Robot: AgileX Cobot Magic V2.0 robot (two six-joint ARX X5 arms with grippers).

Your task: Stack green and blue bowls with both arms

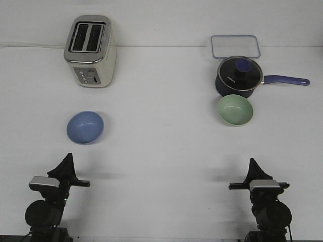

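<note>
The light blue bowl (85,127) sits upright on the white table at the left, in front of the toaster. The pale green bowl (235,110) sits upright at the right, close in front of the navy saucepan. My left gripper (67,160) is low at the near left, in front of the blue bowl and apart from it. Its fingers meet in one point, shut and empty. My right gripper (252,165) is low at the near right, well short of the green bowl, also shut and empty.
A cream and chrome toaster (91,50) stands at the back left. A dark navy saucepan (239,76) with a glass lid and a long handle pointing right stands at the back right. A clear rectangular lid or tray (235,47) lies behind it.
</note>
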